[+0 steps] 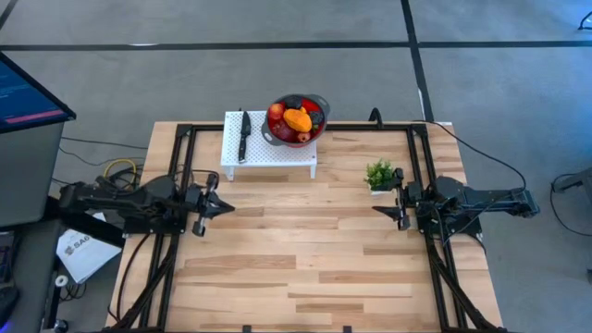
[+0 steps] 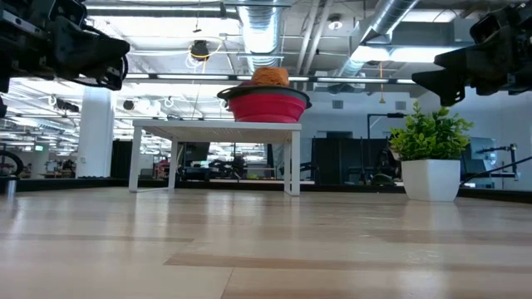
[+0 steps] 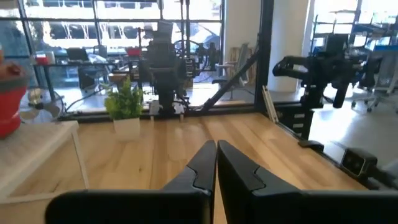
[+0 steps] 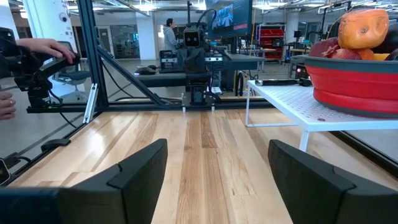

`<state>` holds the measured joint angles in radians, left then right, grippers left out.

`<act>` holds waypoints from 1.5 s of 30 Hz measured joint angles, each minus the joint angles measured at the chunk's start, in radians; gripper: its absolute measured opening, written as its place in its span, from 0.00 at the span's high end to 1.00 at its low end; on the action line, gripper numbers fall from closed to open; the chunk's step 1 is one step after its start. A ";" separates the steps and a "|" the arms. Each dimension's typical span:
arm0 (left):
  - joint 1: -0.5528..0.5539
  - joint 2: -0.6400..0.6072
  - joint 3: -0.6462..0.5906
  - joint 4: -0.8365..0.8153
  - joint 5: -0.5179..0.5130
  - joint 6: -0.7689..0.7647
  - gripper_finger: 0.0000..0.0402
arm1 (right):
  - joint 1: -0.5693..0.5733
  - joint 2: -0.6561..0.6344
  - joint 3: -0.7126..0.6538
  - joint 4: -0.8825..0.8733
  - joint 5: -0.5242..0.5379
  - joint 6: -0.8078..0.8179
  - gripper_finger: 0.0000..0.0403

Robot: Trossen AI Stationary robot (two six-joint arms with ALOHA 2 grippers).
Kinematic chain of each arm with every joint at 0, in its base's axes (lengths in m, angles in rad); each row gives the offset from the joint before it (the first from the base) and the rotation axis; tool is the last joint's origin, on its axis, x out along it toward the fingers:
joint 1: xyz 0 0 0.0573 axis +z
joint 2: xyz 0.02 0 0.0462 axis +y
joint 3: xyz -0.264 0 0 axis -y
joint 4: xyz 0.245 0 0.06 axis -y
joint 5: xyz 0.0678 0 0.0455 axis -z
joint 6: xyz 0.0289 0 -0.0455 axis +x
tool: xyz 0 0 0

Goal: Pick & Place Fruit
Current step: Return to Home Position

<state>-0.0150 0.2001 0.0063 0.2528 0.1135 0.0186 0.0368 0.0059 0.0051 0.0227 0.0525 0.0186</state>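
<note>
Claws first: your left claw (image 1: 225, 206) hangs pressed together over the left side of the counter (image 1: 305, 259), and your right claw (image 1: 381, 211) hangs spread over the right side, the two pointing inward at one another. Neither carries anything. The fruit (image 1: 297, 118) sits heaped in the red strainer bowl (image 1: 326, 113) on the white shelf (image 1: 277, 155) at the far middle of the counter. The black-handled knife (image 1: 244, 135) lies on that shelf just left of the bowl. You have no piece left on the bare wood that I can see, so I judge the sorting done and the step in hand to be parking the arms. Your next move calls only for a small, level settle into rest, kept away from the shelf. Watch the potted plant (image 1: 379, 175), just beside the right claw on its far side; it is the one thing near enough to clip. A person's hand (image 4: 48, 46) shows off the counter, well apart.
</note>
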 joint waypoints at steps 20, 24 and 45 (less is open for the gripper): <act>0.117 -0.200 0.000 -0.212 -0.013 -0.001 0.97 | 0.000 0.000 0.000 0.000 0.000 0.000 0.32; 0.117 -0.200 0.002 -0.221 -0.035 0.011 0.97 | 0.000 0.000 0.000 0.000 0.000 0.000 0.32; 0.117 -0.200 0.002 -0.232 -0.063 0.025 0.96 | 0.000 0.000 0.000 0.000 0.000 0.000 0.32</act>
<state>0.1024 -0.0002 0.0078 0.0205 0.0507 0.0433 0.0368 0.0063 0.0051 0.0228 0.0522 0.0185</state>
